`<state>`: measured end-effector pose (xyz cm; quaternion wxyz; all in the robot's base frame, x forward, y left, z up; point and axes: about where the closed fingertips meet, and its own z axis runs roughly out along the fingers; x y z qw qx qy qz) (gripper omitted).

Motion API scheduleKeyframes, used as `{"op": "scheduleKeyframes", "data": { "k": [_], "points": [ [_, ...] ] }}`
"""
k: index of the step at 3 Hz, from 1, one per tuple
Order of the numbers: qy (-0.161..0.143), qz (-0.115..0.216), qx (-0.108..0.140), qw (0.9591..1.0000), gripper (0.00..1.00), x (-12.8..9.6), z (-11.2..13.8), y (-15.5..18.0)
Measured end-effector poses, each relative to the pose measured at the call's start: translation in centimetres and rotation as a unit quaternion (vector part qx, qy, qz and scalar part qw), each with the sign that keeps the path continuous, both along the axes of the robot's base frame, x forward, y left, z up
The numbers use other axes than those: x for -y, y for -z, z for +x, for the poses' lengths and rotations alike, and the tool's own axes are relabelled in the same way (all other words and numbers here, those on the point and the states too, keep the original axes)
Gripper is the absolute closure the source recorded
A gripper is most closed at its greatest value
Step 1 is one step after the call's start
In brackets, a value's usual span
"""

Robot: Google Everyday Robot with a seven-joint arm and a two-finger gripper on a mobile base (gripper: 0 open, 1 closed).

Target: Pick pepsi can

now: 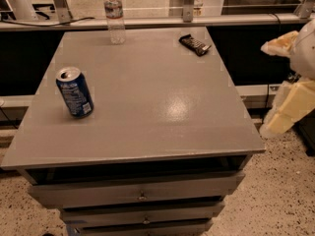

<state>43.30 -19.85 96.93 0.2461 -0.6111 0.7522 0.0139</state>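
Grey tabletop point(162, 107) is carrying the pepsi can point(75, 92), standing upright near its left edge. It is looking light, thin-walled and slick, so gentle mid-body pressure across the round sides is seeming safest. Beyond the right edge the gripper point(285, 107) is hanging, well apart from it; it is spread open.

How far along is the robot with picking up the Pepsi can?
Nothing looks done yet. The pepsi can stands upright on the left side of the table, untouched. In hand: the gripper hangs beyond the table's right edge, well away from the can. Left to do: reach across, close on the can and lift it.
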Motion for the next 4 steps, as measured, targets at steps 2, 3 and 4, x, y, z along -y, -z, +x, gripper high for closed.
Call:
{"op": "scheduleKeyframes", "data": {
  "k": [2, 3, 4],
  "points": [
    [-0.009, 0.19, 0.004, 0.9816, 0.0, -5.2, 2.4, 7.7],
    [-0.03, 0.298, 0.003, 0.9541, 0.0, -11.1, 3.4, 9.5],
    [-0.057, 0.397, 0.004, 0.9161, 0.0, -18.3, 4.7, 8.9]
  ]
}}
